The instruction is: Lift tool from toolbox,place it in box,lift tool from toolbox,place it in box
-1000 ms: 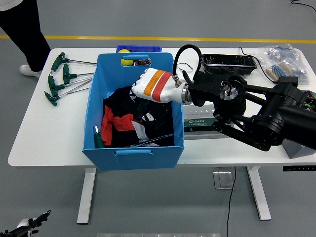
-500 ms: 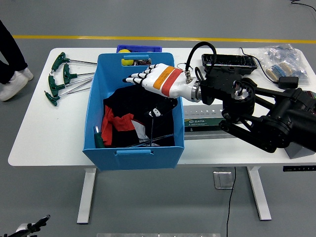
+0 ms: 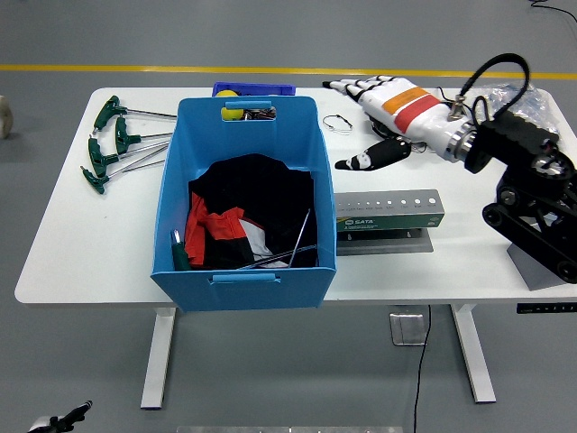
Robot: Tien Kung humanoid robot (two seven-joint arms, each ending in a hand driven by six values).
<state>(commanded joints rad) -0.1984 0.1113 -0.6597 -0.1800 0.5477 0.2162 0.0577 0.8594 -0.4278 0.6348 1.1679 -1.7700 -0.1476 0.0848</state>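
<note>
A: Where is the tool lying, and which way does it run?

B: A thin metal tool leans inside the blue box, at its right side. Its long axis runs steeply, top end toward the far right, lower end toward the near edge, resting on the black and red cloth.

A: And the other tools?

B: Green-handled T-wrenches lie on the white table left of the box, shafts pointing right. The grey toolbox holder sits just right of the box, long axis left to right.

A: How does the tool sit relative to the hand?

B: Well apart. The right hand hangs above the table's far right part, beyond the holder, its fingers pointing left toward the box.

A: Is it holding anything?

B: No. The fingers are stretched out straight and spread, thumb hanging below, nothing in its grasp and nothing touched.
</note>
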